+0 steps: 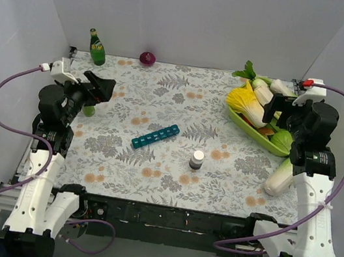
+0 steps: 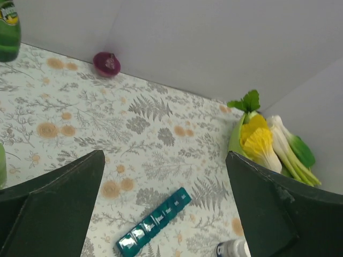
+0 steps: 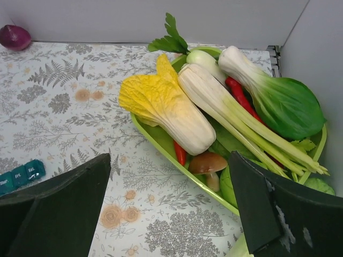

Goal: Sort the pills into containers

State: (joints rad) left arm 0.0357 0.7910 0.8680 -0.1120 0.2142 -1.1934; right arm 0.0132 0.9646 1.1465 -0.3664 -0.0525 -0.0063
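The teal pill-organiser strip point(image 1: 155, 136) lies diagonally mid-table on the floral cloth point(image 1: 149, 184). A white-capped pill bottle point(image 1: 197, 160) stands near its right end, apart from it. Both claws are spread wide and hold nothing: the left gripper point(image 2: 163, 160) over the table's left side, the right gripper point(image 3: 169, 158) by the green vegetable tray point(image 3: 161, 145).

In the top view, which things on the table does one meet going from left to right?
Green glass bottle → teal pill organiser → white-capped pill bottle → green tray of vegetables.
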